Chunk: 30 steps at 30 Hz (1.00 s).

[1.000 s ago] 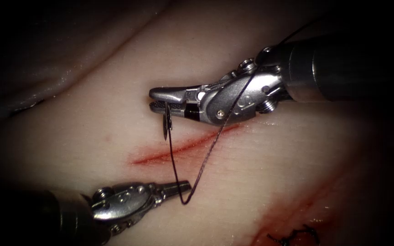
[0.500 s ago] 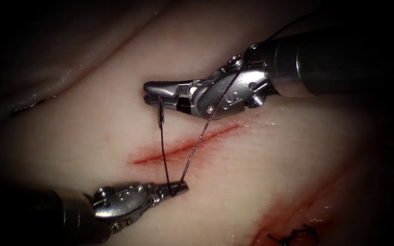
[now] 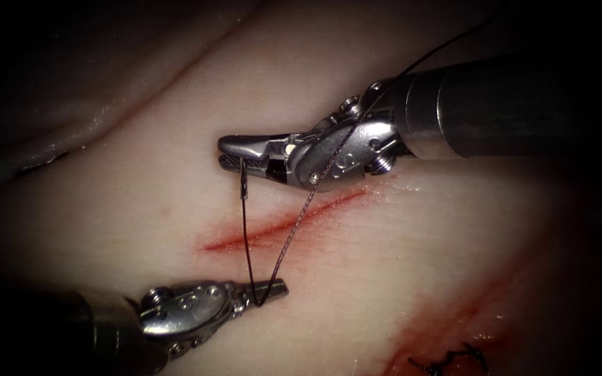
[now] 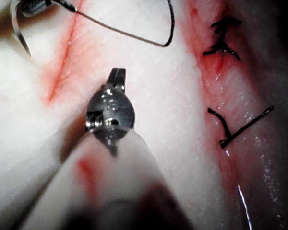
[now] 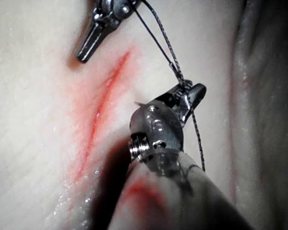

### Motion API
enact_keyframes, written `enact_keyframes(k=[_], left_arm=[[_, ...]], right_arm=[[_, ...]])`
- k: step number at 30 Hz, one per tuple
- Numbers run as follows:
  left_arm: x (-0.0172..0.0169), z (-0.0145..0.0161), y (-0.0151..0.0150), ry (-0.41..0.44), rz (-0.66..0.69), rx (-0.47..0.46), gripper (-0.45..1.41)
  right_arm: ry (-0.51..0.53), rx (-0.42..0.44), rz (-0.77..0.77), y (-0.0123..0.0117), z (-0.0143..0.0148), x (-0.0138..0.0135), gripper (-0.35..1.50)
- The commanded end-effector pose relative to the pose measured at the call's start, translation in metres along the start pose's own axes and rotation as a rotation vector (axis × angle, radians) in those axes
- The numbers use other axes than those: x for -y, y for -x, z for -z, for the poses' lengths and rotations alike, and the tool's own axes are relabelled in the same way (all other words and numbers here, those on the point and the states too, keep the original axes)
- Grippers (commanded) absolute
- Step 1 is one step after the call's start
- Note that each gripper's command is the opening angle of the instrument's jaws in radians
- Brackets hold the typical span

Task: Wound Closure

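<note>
My right tool (image 3: 235, 157) hovers above and left of the cut (image 3: 280, 226), shut on the curved needle (image 3: 245, 179) near its thread end. The needle (image 4: 19, 36) hangs clear of the tissue (image 3: 141, 174). Dark thread (image 3: 245, 237) drops from it, loops by my left tool (image 3: 276, 287), then climbs over the right tool's wrist to the upper right. The left tool sits below the cut, jaws shut. In the left wrist view the thread loop (image 4: 169, 36) hangs apart from the left tool (image 4: 116, 76), which holds nothing. In the right wrist view the thread (image 5: 163, 43) reaches the right tool (image 5: 194, 93).
A second cut with red fluid and dark stitches (image 3: 447, 362) lies at the lower right. The left wrist view shows its knotted stitches (image 4: 223, 40) and a cut thread end (image 4: 237, 127). A tissue fold (image 3: 71, 125) rises at the upper left.
The right tool has shifted slightly left with the needle. The thread loop, which hung past the left tool's tip, has shifted left across its jaws in the endoscope view. The left tool has barely moved.
</note>
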Motion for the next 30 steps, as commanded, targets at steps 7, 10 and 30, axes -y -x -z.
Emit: enact_keyframes(k=[7,10,30], left_arm=[[-0.0002,-0.0006,0.0006,0.002,0.002,0.002,-0.11],[-0.0002,-0.0006,0.0006,0.002,0.002,0.002,-0.11],[-0.0001,-0.0004,0.0001,0.005,0.007,0.005,-0.08]], right_arm=[[0.026,0.012,-0.011,0.0003,-0.0005,-0.0008,-0.35],[0.026,0.012,-0.011,0.0003,-0.0006,-0.0009,-0.35],[0.027,0.013,-0.004,0.0003,-0.001,-0.0002,-0.35]])
